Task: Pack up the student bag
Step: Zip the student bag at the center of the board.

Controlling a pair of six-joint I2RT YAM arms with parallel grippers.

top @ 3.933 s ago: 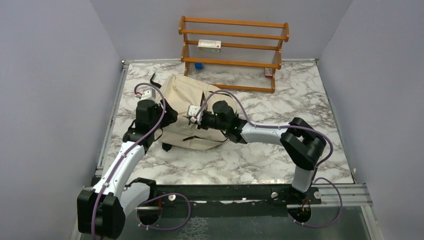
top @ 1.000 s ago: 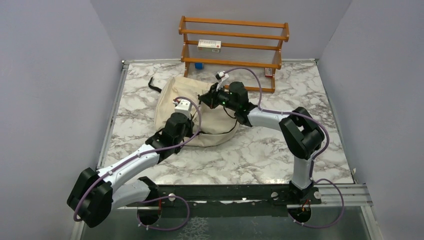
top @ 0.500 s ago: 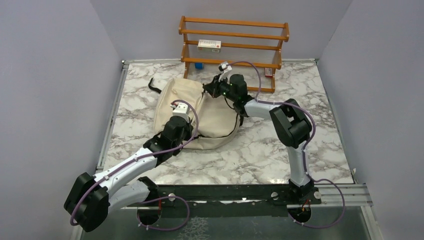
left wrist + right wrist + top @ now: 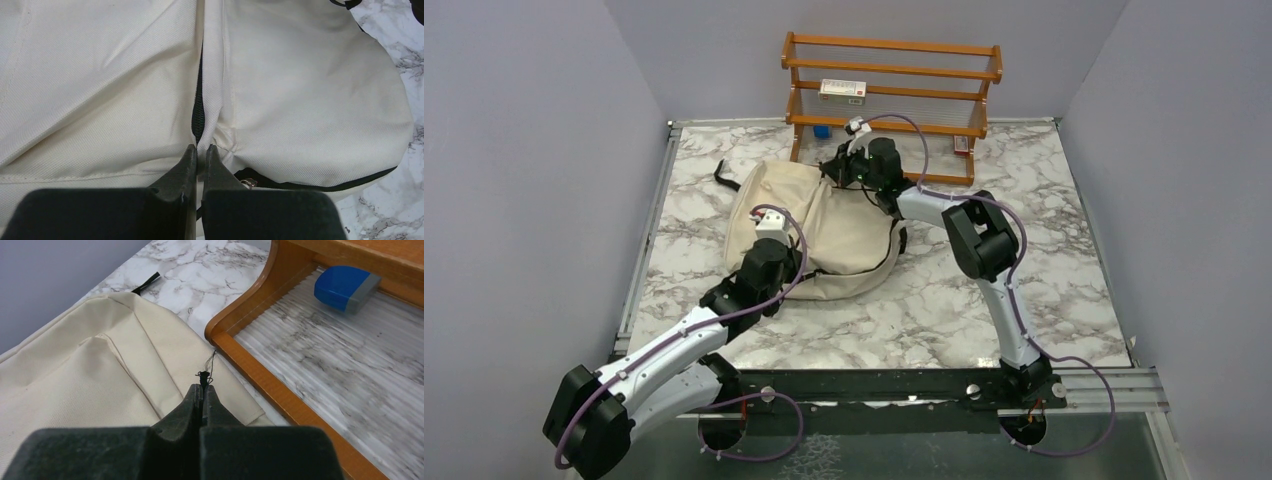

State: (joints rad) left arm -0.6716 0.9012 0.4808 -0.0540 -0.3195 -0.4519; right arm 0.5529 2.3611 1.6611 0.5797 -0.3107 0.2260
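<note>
Since a second ago the left gripper point(image 4: 198, 150) has drawn back and the right gripper point(image 4: 202, 390) has reached nearer the one rack point(image 4: 889, 125). Left fingers point(image 4: 187, 165) pinch a cream fold of the single bag point(image 4: 854, 230) lying on the table point(image 4: 944, 300); right fingers point(image 4: 190, 405) are shut on one thin black cord point(image 4: 204, 374) at its far corner, beside the rack's one blue block point(image 4: 346, 287).

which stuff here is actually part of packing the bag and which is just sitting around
In use: student bag; left fingers, pinching its fabric; right fingers, pinching a black thread.
Sitting around: wooden rack; blue block and white box on its shelves.
</note>
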